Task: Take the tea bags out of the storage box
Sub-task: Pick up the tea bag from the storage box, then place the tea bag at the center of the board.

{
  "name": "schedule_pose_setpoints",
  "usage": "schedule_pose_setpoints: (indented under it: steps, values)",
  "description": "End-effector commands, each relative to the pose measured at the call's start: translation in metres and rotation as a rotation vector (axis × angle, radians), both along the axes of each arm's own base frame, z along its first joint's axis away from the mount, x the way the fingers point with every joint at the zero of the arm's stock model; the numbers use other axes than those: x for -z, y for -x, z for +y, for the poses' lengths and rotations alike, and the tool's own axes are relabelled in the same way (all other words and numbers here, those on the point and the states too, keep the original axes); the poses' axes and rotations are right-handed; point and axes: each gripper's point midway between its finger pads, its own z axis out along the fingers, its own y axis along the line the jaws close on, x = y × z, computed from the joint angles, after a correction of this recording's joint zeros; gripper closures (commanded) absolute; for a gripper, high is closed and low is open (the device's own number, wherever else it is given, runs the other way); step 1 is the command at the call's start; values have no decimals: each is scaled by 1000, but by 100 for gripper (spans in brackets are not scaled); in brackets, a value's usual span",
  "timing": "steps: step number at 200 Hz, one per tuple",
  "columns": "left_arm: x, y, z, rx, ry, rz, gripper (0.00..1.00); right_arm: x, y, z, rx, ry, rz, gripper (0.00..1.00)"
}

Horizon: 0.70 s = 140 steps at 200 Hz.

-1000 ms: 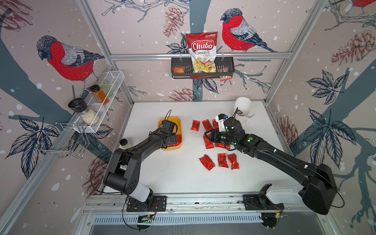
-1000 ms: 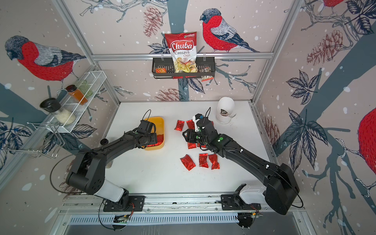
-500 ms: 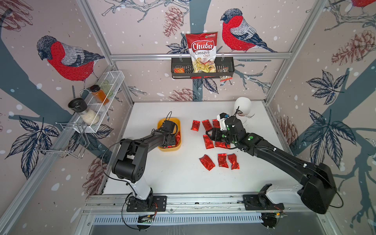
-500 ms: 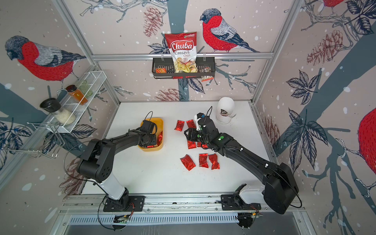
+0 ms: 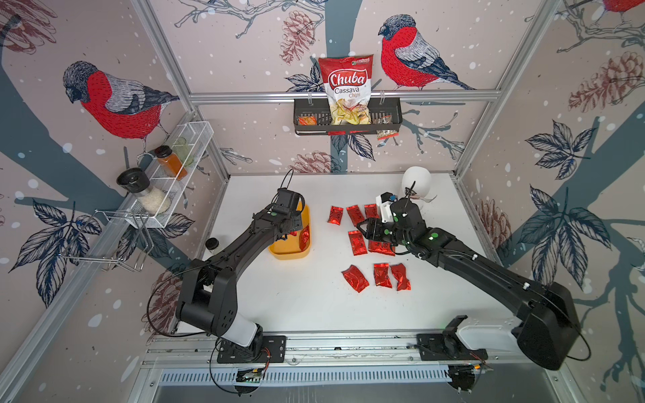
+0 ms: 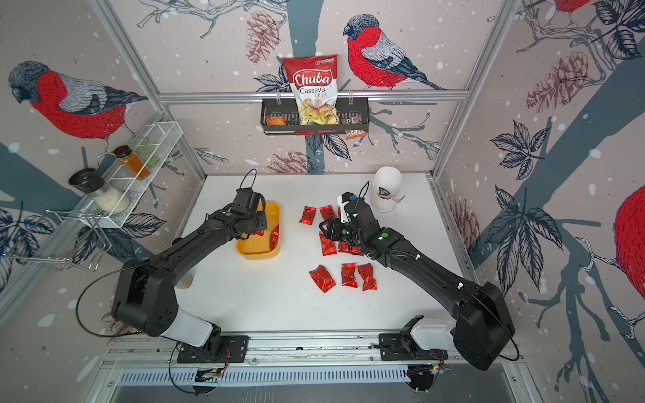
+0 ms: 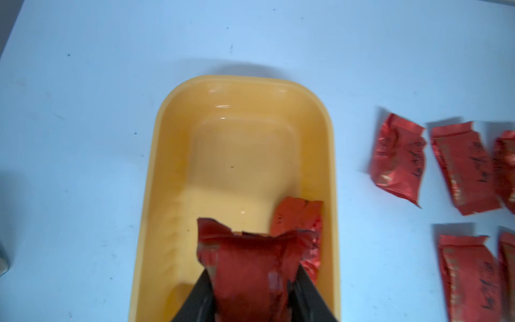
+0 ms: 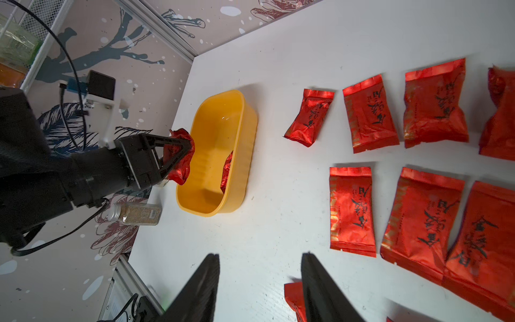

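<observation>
"Chuba Cassava Chips" is read in both top views on the red-and-white chips bag (image 5: 347, 89). Dark brush-style characters are printed on each tea bag (image 8: 370, 113), but no word can be made out. A barcode is shown on the small jar (image 8: 139, 214); its digits are too small.

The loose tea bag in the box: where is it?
In both top views the tea bag leans on the box wall nearest the laid-out bags.
</observation>
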Motion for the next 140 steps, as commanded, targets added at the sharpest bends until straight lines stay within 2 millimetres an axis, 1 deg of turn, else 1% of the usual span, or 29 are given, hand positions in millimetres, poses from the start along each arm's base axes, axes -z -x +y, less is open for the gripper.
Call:
schedule_pose_setpoints:
  steps: [1, 9, 10, 12, 24, 44, 56, 80, 108, 126, 140]
  values:
    - [-5, 2, -32, 53, 39, 28, 62, -8, 0, -5, -3, -22, -24, 47]
    - [-5, -1, -49, 80, 61, 32, 62, -3, -1, -9, 5, -16, -16, 47]
    - [-4, -2, -51, 83, 64, 33, 62, -8, 0, -10, 7, -23, -26, 47]
    - [-4, -2, -55, 88, 67, 33, 62, -12, 1, -12, 9, -29, -34, 47]
    - [3, -6, -80, 121, 86, 44, 62, -14, 2, -19, 20, -32, -41, 47]
    - [25, -9, -115, 160, 98, 81, 62, -16, 6, -30, 38, -32, -48, 47]
    - [41, -9, -129, 168, 96, 105, 62, -17, 8, -38, 51, -32, -50, 47]
    - [71, -8, -141, 164, 98, 150, 62, -19, 12, -54, 79, -34, -62, 47]
    - [97, 0, -151, 167, 89, 193, 60, -19, 14, -69, 112, -39, -74, 46]
    - [107, 5, -152, 164, 84, 208, 59, -19, 14, -74, 119, -40, -75, 46]
    - [107, 6, -151, 162, 81, 210, 51, -18, 13, -76, 120, -43, -75, 46]
